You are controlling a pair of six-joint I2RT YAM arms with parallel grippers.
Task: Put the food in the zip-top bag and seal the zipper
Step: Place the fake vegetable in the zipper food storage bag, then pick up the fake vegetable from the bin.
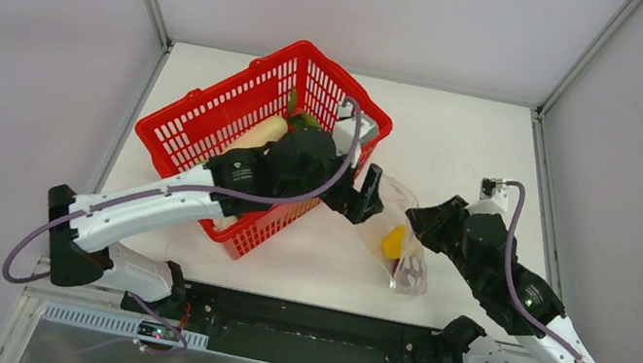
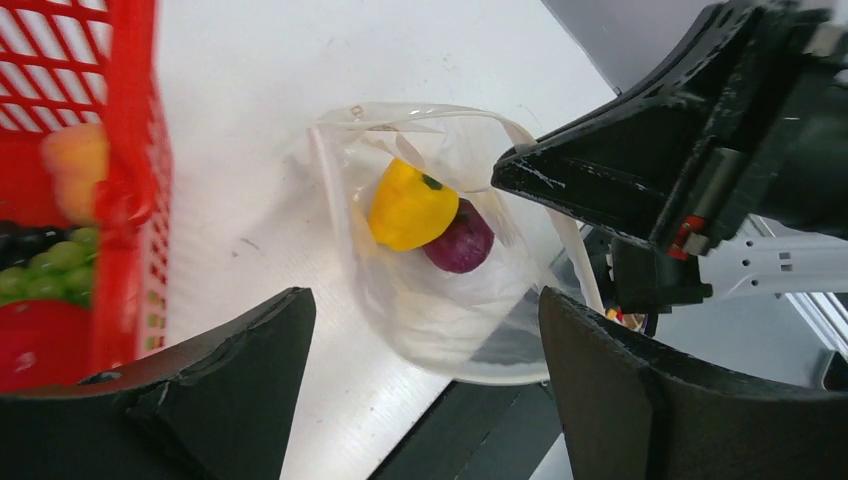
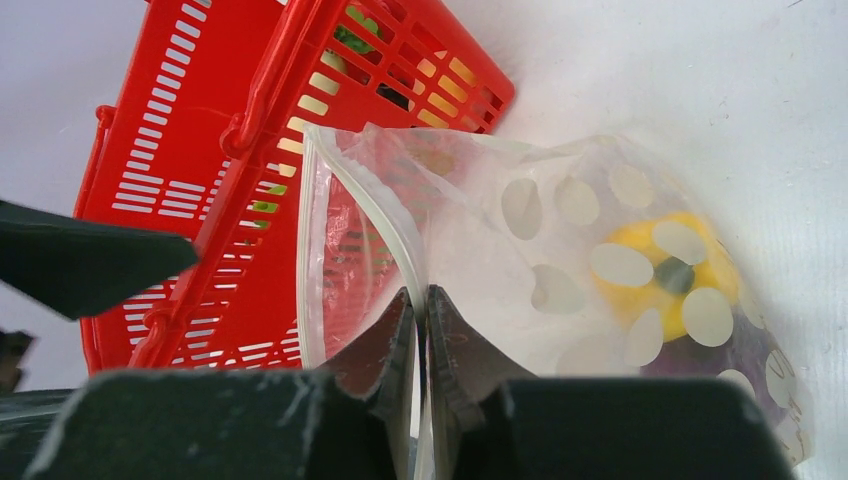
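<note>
At the left of the worktop (image 1: 462,146) stands the red basket (image 1: 197,136), with a white radish (image 1: 258,134) and green grapes (image 2: 55,262) inside. My left pincer (image 1: 366,195) hangs just off the basket's rim at its 4 o'clock, jaws wide apart and holding nothing, above the zip-top bag (image 1: 391,215). The bag is held up by my right pincer, mouth toward 11 o'clock, closed end toward 5 o'clock. Inside it a yellow pepper (image 2: 408,205) touches a purple vegetable (image 2: 462,240) at its 4 o'clock. My right pincer (image 3: 420,325), at the bag's 2 o'clock, is clamped on the rim at the zipper (image 3: 370,210), and the mouth gapes.
</note>
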